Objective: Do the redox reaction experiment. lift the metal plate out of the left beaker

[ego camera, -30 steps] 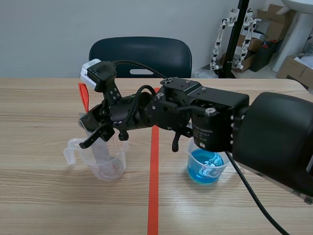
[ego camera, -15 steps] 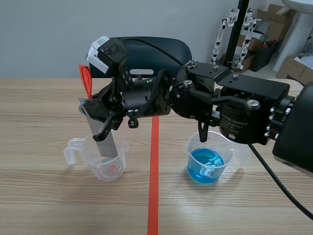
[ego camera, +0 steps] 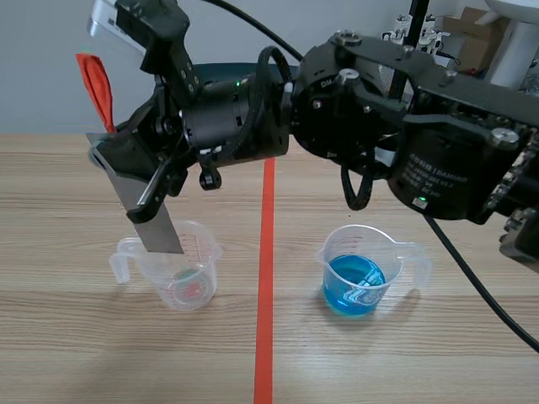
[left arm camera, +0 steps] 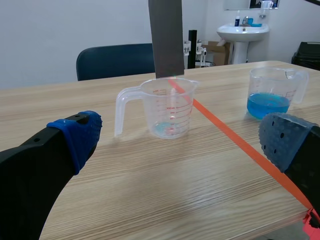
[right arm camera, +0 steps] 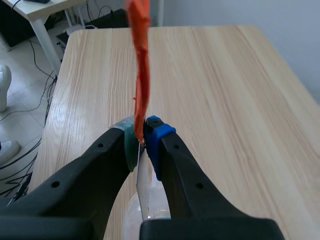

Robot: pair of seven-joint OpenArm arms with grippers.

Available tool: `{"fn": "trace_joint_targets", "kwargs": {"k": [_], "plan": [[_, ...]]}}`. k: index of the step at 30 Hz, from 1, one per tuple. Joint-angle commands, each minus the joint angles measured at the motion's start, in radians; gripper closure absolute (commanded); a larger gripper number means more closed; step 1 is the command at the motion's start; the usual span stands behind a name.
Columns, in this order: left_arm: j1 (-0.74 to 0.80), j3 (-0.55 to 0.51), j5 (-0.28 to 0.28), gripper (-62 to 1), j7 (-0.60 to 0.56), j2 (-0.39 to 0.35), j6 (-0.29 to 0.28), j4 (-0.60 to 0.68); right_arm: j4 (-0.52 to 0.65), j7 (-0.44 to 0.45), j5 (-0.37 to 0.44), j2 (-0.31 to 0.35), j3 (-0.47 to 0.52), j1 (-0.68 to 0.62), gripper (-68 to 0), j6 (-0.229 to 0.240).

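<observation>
metal plate (ego camera: 158, 231) | clamped in right jaws | tilted, over left beaker (ego camera: 187, 282)

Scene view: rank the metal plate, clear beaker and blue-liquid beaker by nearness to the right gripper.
1. metal plate: clamped in the right gripper.
2. clear beaker: just below the plate's lower end.
3. blue-liquid beaker: across the tape line, farthest.

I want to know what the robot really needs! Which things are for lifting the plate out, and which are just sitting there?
For the job: the metal plate, the left beaker below it, the right hand pinching the plate.

Just sitting there: the beaker of blue liquid, the chair, the sink.
</observation>
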Motion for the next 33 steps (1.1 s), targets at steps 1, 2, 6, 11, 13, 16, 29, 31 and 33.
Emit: {"fn": "trace_joint_targets", "kwargs": {"k": [1, 2, 6, 11, 13, 16, 29, 31, 33], "plan": [[0.005, -0.006, -0.003, -62.3, -0.046, 0.002, 0.005, 0.016, 0.04, -0.023, 0.02, 0.002, 0.049, 0.028, -0.7, -0.003], [0.005, -0.006, -0.002, -62.3, -0.046, 0.002, 0.005, 0.016, 0.061, -0.047, 0.023, 0.002, 0.068, 0.028, -0.7, -0.003], [0.005, -0.006, -0.002, -62.3, -0.046, 0.002, 0.005, 0.016, 0.14, -0.117, 0.076, 0.002, 0.133, 0.028, -0.7, -0.003], [0.005, -0.006, -0.002, -62.3, -0.046, 0.002, 0.005, 0.016, 0.203, -0.183, 0.118, -0.008, 0.19, 0.028, -0.6, -0.004], [0.005, -0.006, -0.002, -62.3, -0.046, 0.002, 0.005, 0.016, 0.207, -0.211, 0.126, -0.021, 0.207, 0.028, -0.6, -0.004], [0.005, -0.006, -0.003, -62.3, -0.046, 0.002, 0.005, 0.016, 0.207, -0.249, 0.129, -0.04, 0.224, 0.028, -0.6, -0.004], [0.005, -0.006, -0.003, -62.3, -0.046, 0.002, 0.005, 0.016, 0.207, -0.282, 0.179, -0.045, 0.227, 0.026, -0.6, -0.008], [0.005, -0.006, -0.003, -62.3, -0.046, 0.002, 0.005, 0.016, 0.207, -0.292, 0.197, -0.045, 0.227, 0.026, -0.6, -0.017], [0.005, -0.006, -0.003, -62.3, -0.046, 0.002, 0.005, 0.016, 0.207, -0.294, 0.202, -0.045, 0.227, 0.026, -0.6, -0.022]]}}
